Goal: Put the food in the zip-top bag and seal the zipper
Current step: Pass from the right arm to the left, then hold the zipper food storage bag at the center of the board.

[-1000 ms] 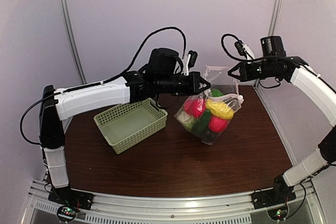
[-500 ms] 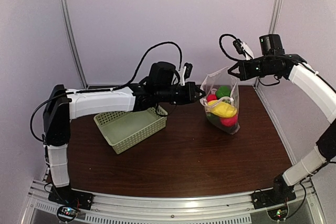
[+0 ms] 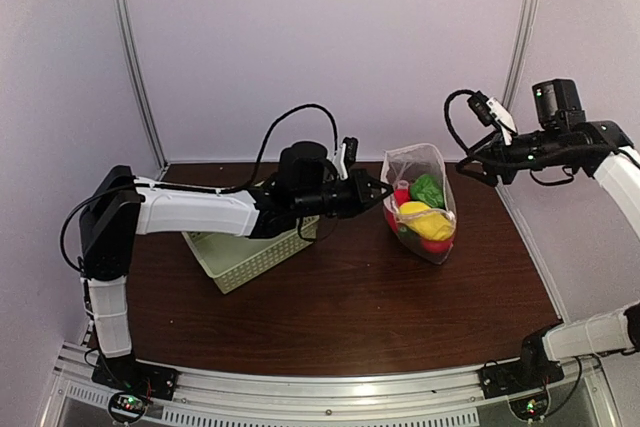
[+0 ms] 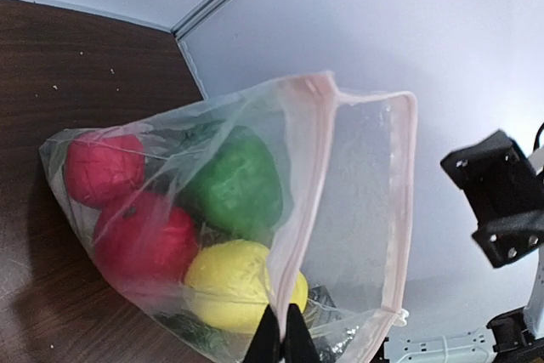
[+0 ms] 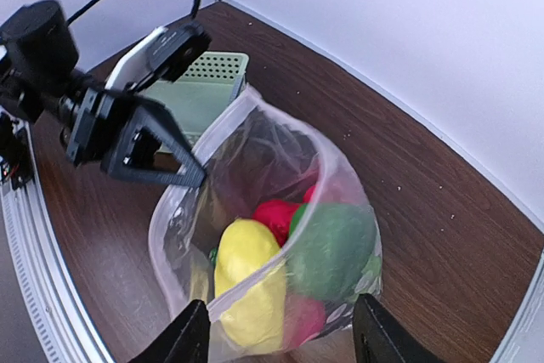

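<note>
The fingers [image 4: 270, 339] of the left gripper [image 4: 282, 337] are pressing tightly together on the mouth edge of the zip-top bag [image 4: 357, 210]. They are pinching the plastic right at one end of the zipper [image 4: 311, 167], whose pinkish strip is running up and away from the fingertips. I cannot tell whether they are catching one lip or both. The fingers [image 5: 191, 336] of the right gripper [image 5: 280, 333] are standing wide apart with nothing between them. They are hanging off the far side of the bag from the left fingers, clear of the plastic.

The food is sitting inside the bag, below and beyond the left fingertips. There are two red round fruits [image 4: 140, 240], a green piece [image 4: 238, 184] and a yellow lemon-like piece [image 4: 234, 282], with darker bits underneath too hidden to name. The bag is standing on the table [image 3: 350, 307] with its mouth gaping, the two sides of the strip well apart. The pale green basket [image 3: 250, 252] is lying behind the left fingers, under that arm.

Loading looks finished, so sealing is the step in hand. Doing it well probably means using the left pinch as an anchor and bringing the right fingers to the opposite corner of the mouth. There they should be closing on both lips at once and drawing away from the left fingers until the strips lie flat together. Only then is pressing along the strip worth trying, since a slack, bowed mouth is likely to give up one lip alone. The food is riding high near the opening, so a hard pull may tip the bag.
</note>
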Controlling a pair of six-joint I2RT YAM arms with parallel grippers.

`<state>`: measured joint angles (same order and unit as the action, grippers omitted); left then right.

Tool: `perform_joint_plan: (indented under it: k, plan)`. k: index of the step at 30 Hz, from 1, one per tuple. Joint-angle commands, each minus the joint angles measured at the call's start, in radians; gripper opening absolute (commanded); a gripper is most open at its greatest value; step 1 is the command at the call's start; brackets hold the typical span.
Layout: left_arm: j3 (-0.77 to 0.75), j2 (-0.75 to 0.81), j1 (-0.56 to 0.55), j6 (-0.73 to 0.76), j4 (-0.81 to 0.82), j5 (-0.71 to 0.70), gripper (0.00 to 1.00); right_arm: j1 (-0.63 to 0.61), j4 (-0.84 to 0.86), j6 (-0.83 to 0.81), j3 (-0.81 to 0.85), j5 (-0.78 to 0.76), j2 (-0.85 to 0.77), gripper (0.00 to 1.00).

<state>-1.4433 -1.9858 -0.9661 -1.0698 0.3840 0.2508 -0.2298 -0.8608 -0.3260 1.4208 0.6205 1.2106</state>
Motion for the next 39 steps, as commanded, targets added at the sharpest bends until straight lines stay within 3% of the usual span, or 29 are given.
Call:
perform_joint_plan:
  k: [1,6,15,24,31,35,39]
  plan:
    - [-0.009,0.084,-0.008,-0.051,0.147,-0.039,0.00,0.002,-0.168,-0.231,-0.093,0.071,-0.127,0.59]
    - [-0.014,0.089,-0.017,-0.105,0.146,-0.055,0.00,0.003,-0.206,-0.314,-0.198,0.073,-0.203,0.53]
    - [-0.032,0.091,-0.042,-0.135,0.155,-0.079,0.00,-0.007,-0.040,-0.228,-0.310,0.113,-0.245,0.45]
    - [-0.043,0.105,-0.051,-0.128,0.143,-0.091,0.00,-0.014,0.123,-0.099,-0.318,0.078,-0.189,0.21]
    - [-0.038,0.119,-0.054,-0.122,0.142,-0.101,0.00,-0.014,0.132,-0.097,-0.341,0.060,-0.201,0.17]
    - [-0.035,0.124,-0.053,-0.118,0.142,-0.103,0.00,-0.015,0.134,-0.102,-0.357,0.051,-0.199,0.28]
    - [-0.034,0.129,-0.053,-0.113,0.140,-0.105,0.00,-0.014,0.136,-0.108,-0.369,0.034,-0.198,0.23]
